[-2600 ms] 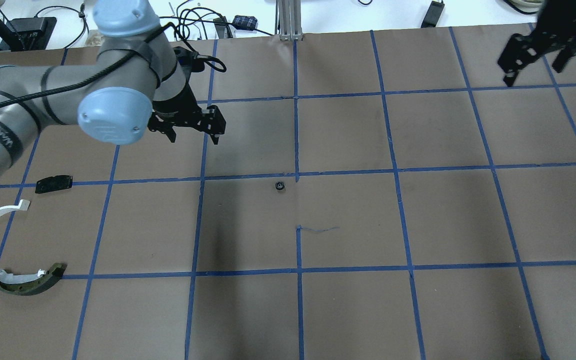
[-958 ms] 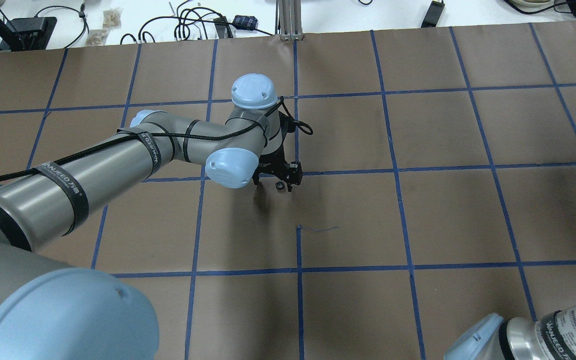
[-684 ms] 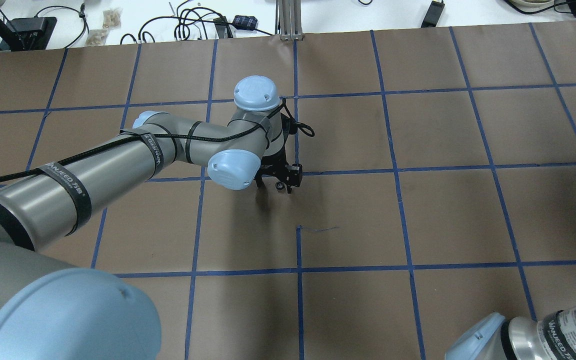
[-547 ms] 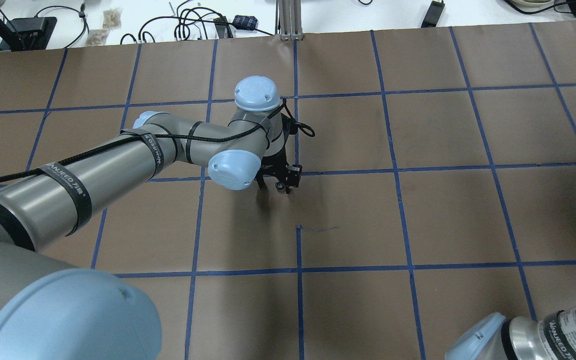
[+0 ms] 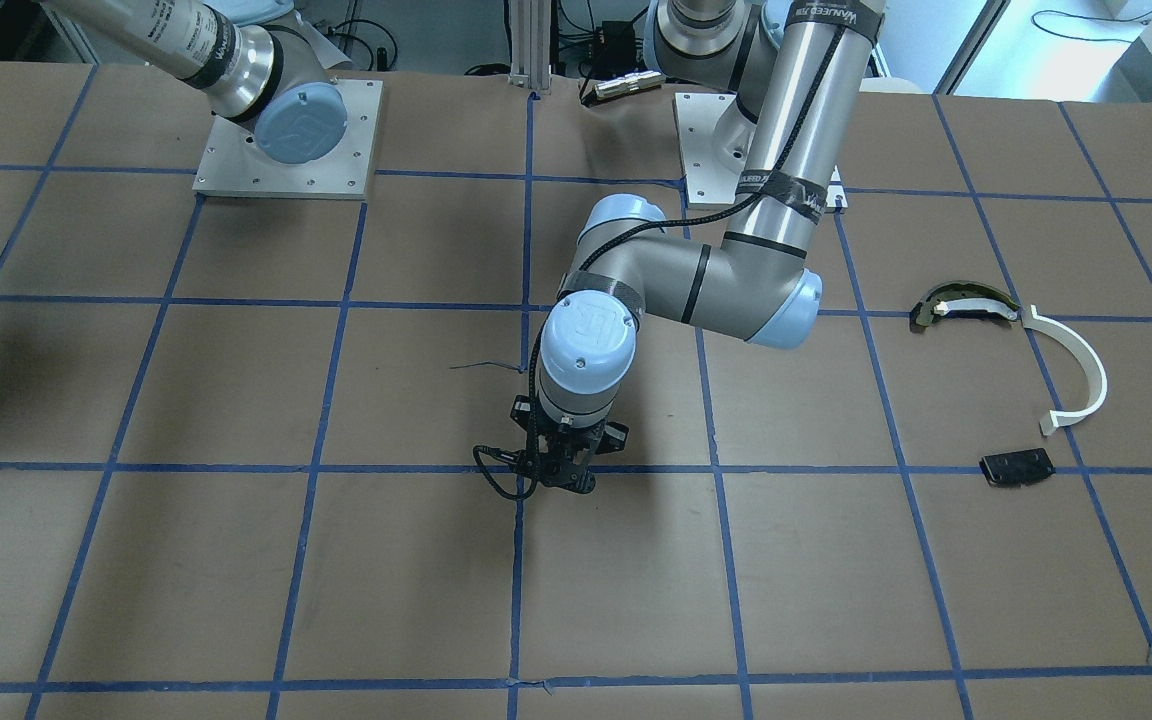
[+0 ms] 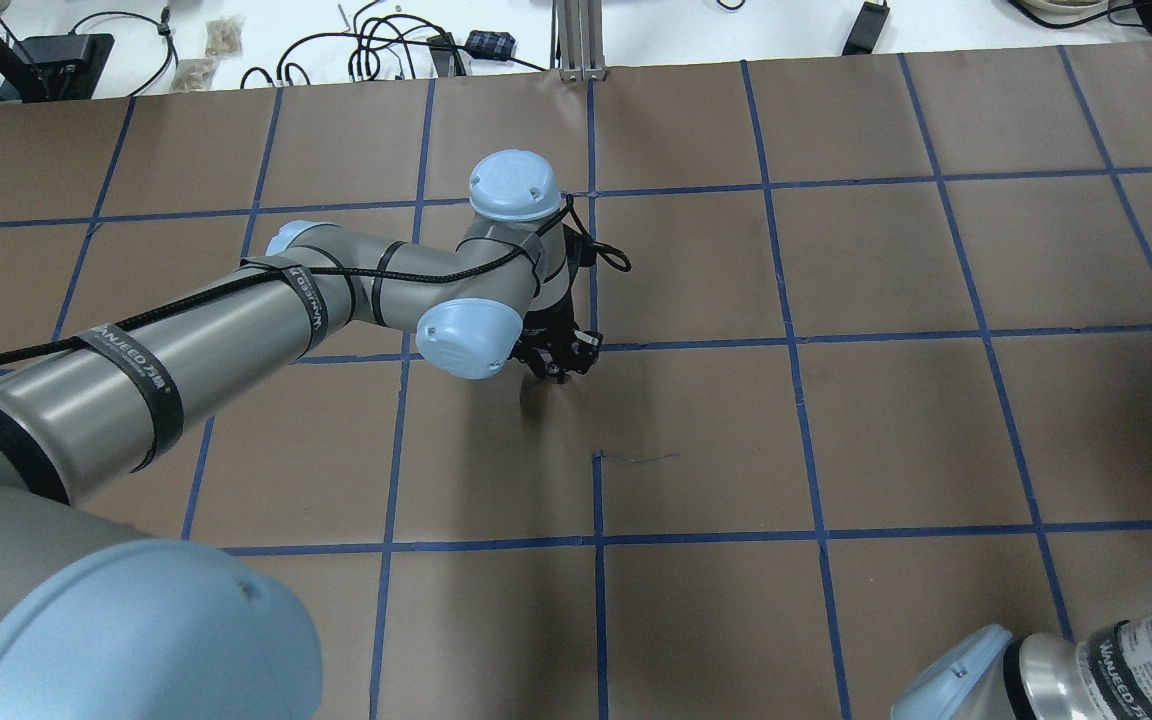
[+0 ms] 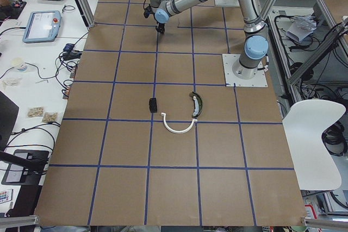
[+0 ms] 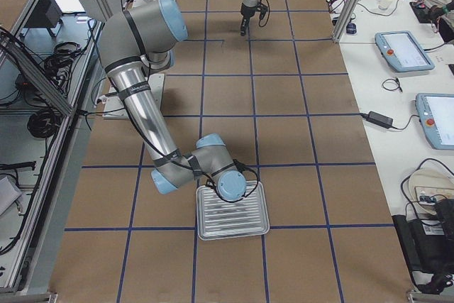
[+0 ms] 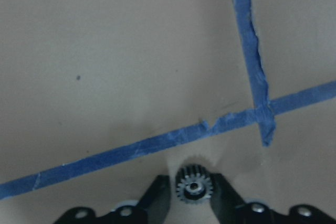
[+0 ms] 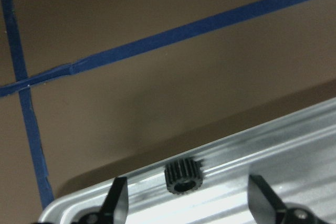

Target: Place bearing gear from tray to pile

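Note:
My left gripper [image 9: 191,203] is shut on a small toothed bearing gear [image 9: 193,186] that rests on the brown table at its centre, beside a blue tape crossing. The gripper also shows in the overhead view [image 6: 558,372]. My right gripper [image 10: 189,203] is open, with its jaws wide apart over a metal tray [image 10: 294,124]. A second black gear [image 10: 183,177] lies in the tray near its rim. The pile lies far off on my left: a white half-ring [image 5: 1079,367], a curved black-and-tan piece [image 5: 956,303] and a flat black plate [image 5: 1016,467].
The tray [image 8: 234,228] sits at the table's end on my right, under my right wrist. A grid of blue tape [image 6: 596,345] covers the table. Cables and small devices [image 6: 386,45] lie beyond the table's far edge.
My left arm swung from the back left to the table's centre, came down around the gear, and its fingers closed on it. My right gripper left the overhead view's top right.

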`<act>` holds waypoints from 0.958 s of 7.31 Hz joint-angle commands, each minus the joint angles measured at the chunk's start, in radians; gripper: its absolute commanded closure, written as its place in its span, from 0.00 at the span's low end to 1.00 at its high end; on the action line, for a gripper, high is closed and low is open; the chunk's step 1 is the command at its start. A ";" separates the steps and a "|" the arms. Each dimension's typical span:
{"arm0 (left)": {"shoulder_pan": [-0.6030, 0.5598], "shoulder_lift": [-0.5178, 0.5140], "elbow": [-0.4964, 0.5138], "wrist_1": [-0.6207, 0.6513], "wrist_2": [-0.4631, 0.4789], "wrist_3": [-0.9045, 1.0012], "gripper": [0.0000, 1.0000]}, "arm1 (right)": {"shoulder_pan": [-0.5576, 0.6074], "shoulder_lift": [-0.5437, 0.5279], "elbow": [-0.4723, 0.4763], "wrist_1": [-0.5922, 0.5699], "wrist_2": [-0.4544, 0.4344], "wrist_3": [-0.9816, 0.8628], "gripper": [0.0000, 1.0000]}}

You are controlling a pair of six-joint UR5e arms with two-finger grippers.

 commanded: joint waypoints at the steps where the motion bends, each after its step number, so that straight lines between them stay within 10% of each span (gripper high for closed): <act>1: 0.009 0.030 0.010 -0.008 0.015 0.005 1.00 | 0.000 -0.001 0.011 -0.010 0.000 0.028 0.55; 3: 0.140 0.074 0.059 -0.106 0.059 0.011 1.00 | 0.000 -0.006 0.010 -0.009 -0.002 0.035 0.77; 7: 0.579 0.154 0.035 -0.186 0.234 0.222 1.00 | 0.005 -0.017 0.005 -0.009 -0.008 0.047 0.85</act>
